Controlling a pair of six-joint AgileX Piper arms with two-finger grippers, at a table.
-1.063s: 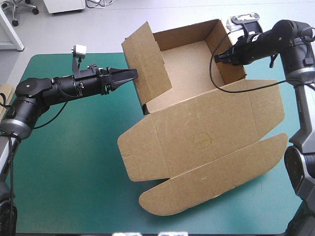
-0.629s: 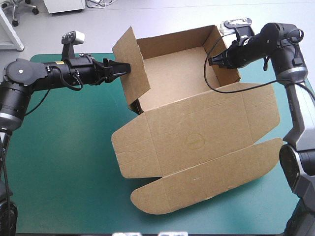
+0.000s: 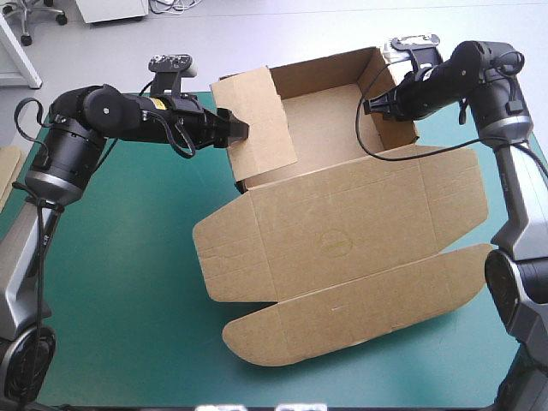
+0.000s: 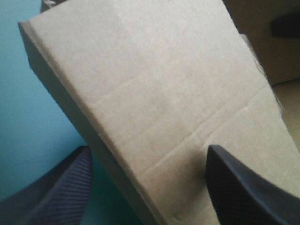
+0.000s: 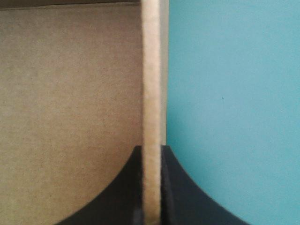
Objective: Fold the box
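Observation:
The brown box [image 3: 342, 231] lies as an open tray at the table's far side, its lid flat toward the front. The left wall flap [image 3: 257, 120] leans over the tray's left side. My left gripper [image 3: 235, 130] is at that flap's outer face. In the left wrist view the flap [image 4: 164, 93] lies between the spread black fingers [image 4: 234, 187], so the left gripper [image 4: 149, 149] is open. My right gripper [image 3: 377, 103] is shut on the tray's right wall [image 3: 402, 128]. The wall's edge [image 5: 152, 70] runs straight up from the closed right gripper [image 5: 152, 147].
The lid's rounded tuck flap [image 3: 360, 308] reaches toward the front edge. A strip of more board [image 3: 7, 171] shows at the table's left edge. Bare teal-green cover [image 3: 111, 300] lies at the front left and beside the right wall [image 5: 234, 93].
My left arm has swung toward the far side and inward, and the left wall flap has tipped over the tray. The box slid slightly left. The right gripper keeps its hold.

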